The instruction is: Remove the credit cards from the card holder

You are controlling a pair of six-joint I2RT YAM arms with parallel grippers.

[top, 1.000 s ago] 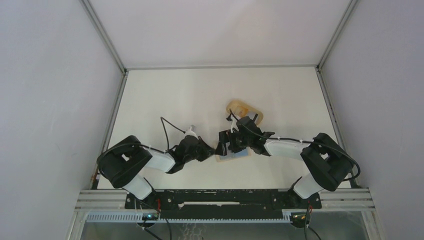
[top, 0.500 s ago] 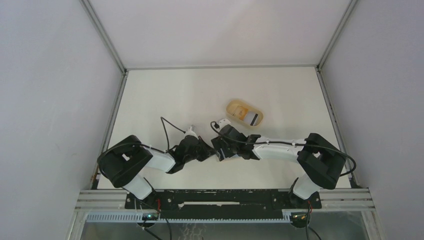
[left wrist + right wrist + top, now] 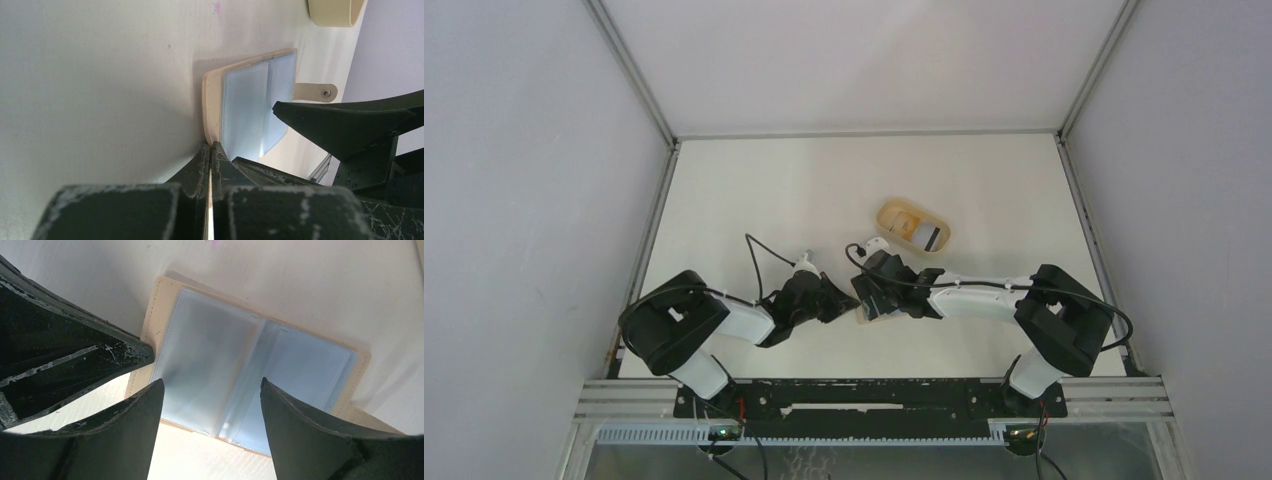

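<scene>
Near table edge: left gripper shut against card holder, right gripper spread above; credit cards need pinching next imo.

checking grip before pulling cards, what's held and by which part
left jaws pinch the flat tan leather-like card holder by its left cover edge; right jaws open, empty

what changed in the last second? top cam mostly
The right hand turned and came down a little and now hangs open above the open wallet. That leaves the tray uncovered, with a card lying in it. Unchanged: the left hand stays shut at the wallet's corner.
</scene>
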